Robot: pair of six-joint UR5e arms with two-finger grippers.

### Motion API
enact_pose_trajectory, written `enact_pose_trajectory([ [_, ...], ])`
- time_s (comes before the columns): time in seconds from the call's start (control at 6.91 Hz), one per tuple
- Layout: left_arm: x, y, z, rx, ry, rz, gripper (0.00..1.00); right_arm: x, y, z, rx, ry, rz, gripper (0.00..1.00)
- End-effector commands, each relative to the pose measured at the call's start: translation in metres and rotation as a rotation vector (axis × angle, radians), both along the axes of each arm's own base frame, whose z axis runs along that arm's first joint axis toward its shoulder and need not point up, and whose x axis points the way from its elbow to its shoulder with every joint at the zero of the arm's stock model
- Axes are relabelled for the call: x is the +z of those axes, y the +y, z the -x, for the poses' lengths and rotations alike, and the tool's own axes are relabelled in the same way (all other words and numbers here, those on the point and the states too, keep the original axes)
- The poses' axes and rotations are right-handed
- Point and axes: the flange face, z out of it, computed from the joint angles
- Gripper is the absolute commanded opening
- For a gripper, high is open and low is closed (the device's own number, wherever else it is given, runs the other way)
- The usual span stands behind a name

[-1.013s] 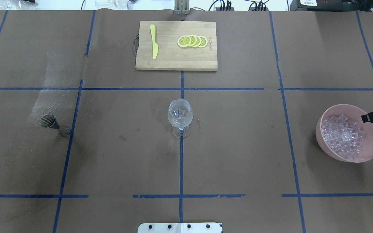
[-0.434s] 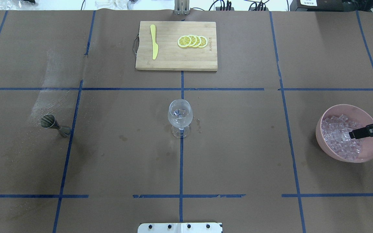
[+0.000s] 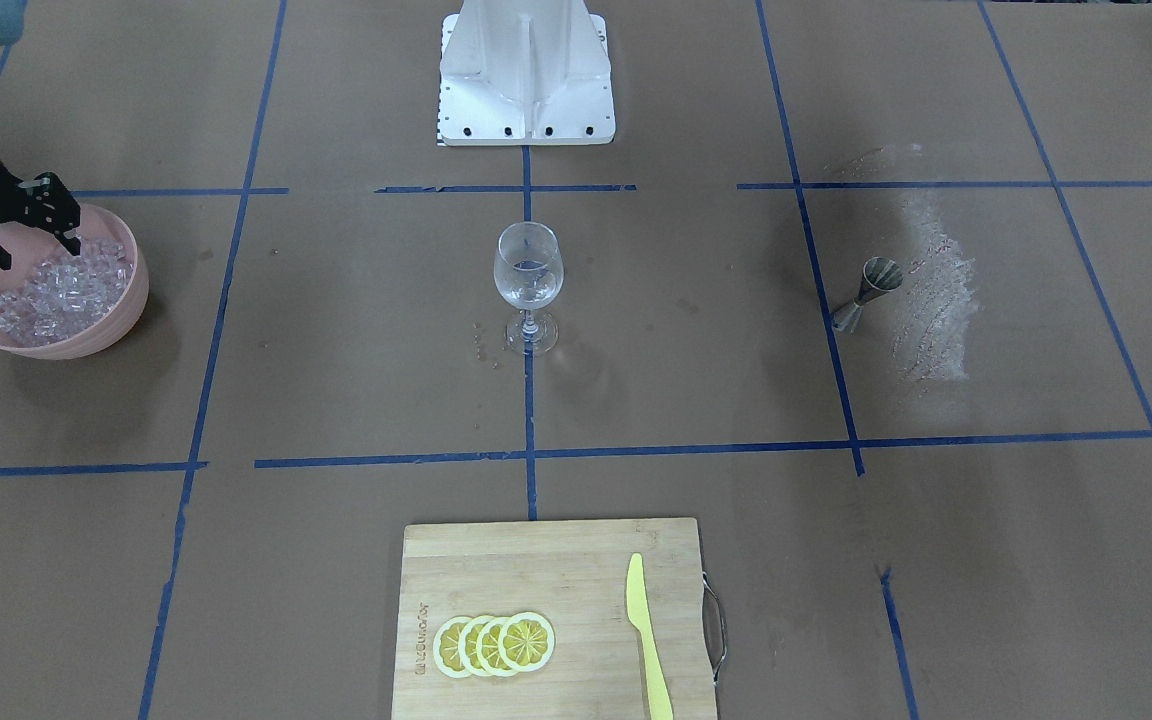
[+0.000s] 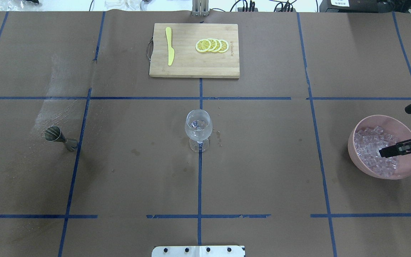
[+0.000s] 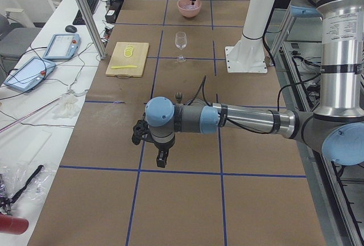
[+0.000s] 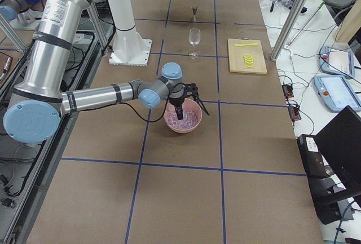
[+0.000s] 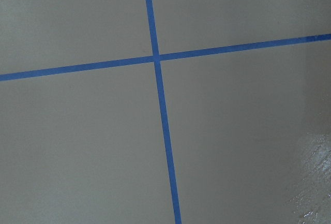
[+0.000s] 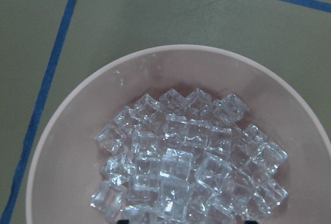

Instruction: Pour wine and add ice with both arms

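A pink bowl [image 4: 352, 141] heaped with ice [image 4: 369, 151] stands at the right of the table. My right gripper [image 4: 395, 131] hangs over it, open and empty, one finger just above the ice. The front-facing view shows the gripper [image 3: 36, 252] above the bowl [image 3: 126, 300]. The right wrist view looks straight down on the ice [image 8: 186, 162]. A wine glass [image 4: 198, 128] with a little clear wine [image 3: 528, 285] stands at the centre. My left gripper [image 5: 159, 152] shows only in the exterior left view, above bare table; I cannot tell if it is open.
A steel jigger [image 4: 58, 136] stands left of the glass beside a white smear. A wooden board [image 4: 194, 69] with a yellow knife [image 4: 170, 46] and lemon slices [image 4: 212, 45] lies at the far side. The white base block [image 3: 526, 75] is at the near edge.
My right gripper has come in from the table's right edge over the bowl and dropped closer to the ice. Glass, jigger and board have not moved.
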Motion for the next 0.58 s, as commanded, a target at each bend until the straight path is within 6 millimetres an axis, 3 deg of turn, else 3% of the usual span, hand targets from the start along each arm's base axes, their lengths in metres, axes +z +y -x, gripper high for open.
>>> enact_pose_trajectory([
  [0.0, -0.0001, -0.0008, -0.0003, 0.001, 0.0, 0.0, 1.0, -0.0023, -0.0097, 0.0182, -0.015, -0.003, -0.015, 0.76],
  [0.29, -0.0001, -0.0008, -0.0003, 0.001, 0.0, 0.0, 1.0, 0.0022, -0.011, 0.0189, -0.01, 0.008, -0.015, 0.66],
  [0.43, -0.0001, -0.0008, -0.0003, 0.001, 0.0, 0.0, 1.0, 0.0038, -0.0111, 0.019, -0.011, 0.011, -0.014, 0.54],
])
